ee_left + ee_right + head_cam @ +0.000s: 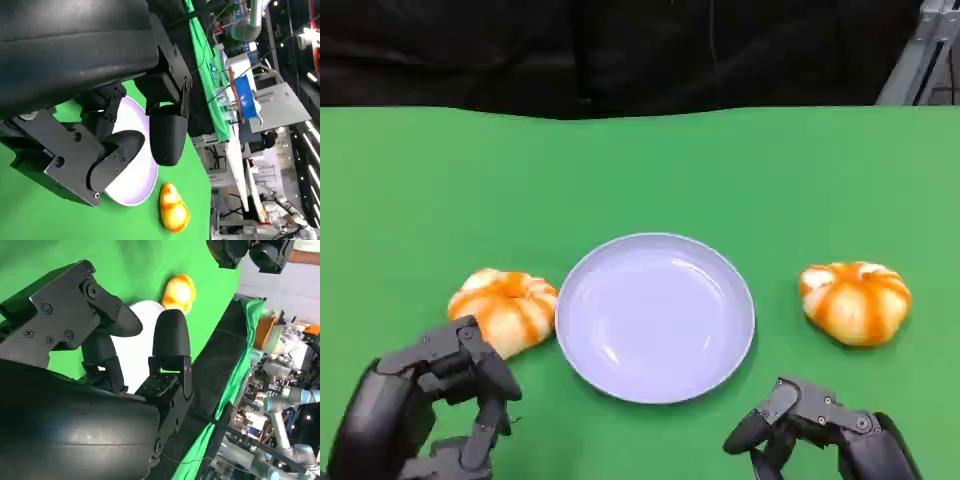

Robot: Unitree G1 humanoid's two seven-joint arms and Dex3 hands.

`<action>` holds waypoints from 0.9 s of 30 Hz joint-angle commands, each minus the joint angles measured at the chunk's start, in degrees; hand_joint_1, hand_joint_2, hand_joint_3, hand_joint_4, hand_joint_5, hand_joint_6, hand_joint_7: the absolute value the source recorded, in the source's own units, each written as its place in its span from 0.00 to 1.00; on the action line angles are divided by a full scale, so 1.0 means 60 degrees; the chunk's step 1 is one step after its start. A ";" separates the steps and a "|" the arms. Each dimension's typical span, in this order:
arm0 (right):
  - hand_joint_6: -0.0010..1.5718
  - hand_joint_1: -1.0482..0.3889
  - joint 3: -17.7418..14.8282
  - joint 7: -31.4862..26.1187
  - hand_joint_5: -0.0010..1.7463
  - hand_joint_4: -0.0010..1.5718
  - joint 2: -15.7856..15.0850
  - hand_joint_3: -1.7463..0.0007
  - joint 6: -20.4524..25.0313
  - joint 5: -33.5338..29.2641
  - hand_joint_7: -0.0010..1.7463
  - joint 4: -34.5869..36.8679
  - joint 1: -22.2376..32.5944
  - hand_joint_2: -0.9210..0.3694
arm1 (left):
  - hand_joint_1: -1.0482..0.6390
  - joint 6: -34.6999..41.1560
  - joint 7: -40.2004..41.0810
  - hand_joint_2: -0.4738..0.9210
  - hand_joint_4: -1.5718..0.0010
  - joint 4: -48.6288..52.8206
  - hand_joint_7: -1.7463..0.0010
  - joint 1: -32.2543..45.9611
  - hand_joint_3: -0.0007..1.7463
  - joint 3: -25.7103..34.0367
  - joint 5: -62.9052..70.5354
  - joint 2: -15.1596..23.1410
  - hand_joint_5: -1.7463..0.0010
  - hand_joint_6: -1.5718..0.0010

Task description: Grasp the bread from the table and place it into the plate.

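Two round orange-and-white bread rolls lie on the green table, one on each side of a pale lavender plate (655,318). The left roll (505,308) touches or nearly touches the plate's left rim; the right roll (857,300) lies apart from it. My left hand (430,400) hovers just in front of the left roll, fingers apart, holding nothing. My right hand (820,432) is low at the front right, short of the right roll, also holding nothing. The left wrist view has the left hand (100,100), the plate (131,187) and the far roll (173,206). The right wrist view has the right hand (100,365), the plate (137,355) and the other roll (179,291).
The green table (420,200) ends at a black backdrop at the back. A grey metal frame (920,60) stands at the back right. The wrist views show lab benches and another robot arm (277,415) beyond the table.
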 commanded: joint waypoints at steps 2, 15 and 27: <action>0.47 0.70 -0.0043 -0.0047 0.93 0.47 -0.0035 0.31 0.0015 -0.0018 0.68 -0.0078 0.0017 0.39 | 0.58 -0.0070 -0.0009 0.63 0.49 0.0053 0.20 -0.0037 0.74 0.0062 0.0014 0.0123 0.07 0.51; 0.48 0.70 -0.0040 -0.0075 0.93 0.46 -0.0022 0.30 -0.0024 -0.0033 0.69 -0.0038 0.0012 0.40 | 0.58 -0.0130 0.0101 0.63 0.49 0.0042 0.22 -0.0027 0.72 0.0083 0.0131 0.0081 0.08 0.50; 0.47 0.69 0.0012 -0.0092 0.93 0.46 0.0011 0.31 0.0001 -0.0083 0.69 -0.0025 -0.0019 0.39 | 0.48 -0.0162 0.0787 0.88 0.64 0.0214 0.73 -0.0296 0.19 0.0239 0.1881 0.0553 0.49 0.64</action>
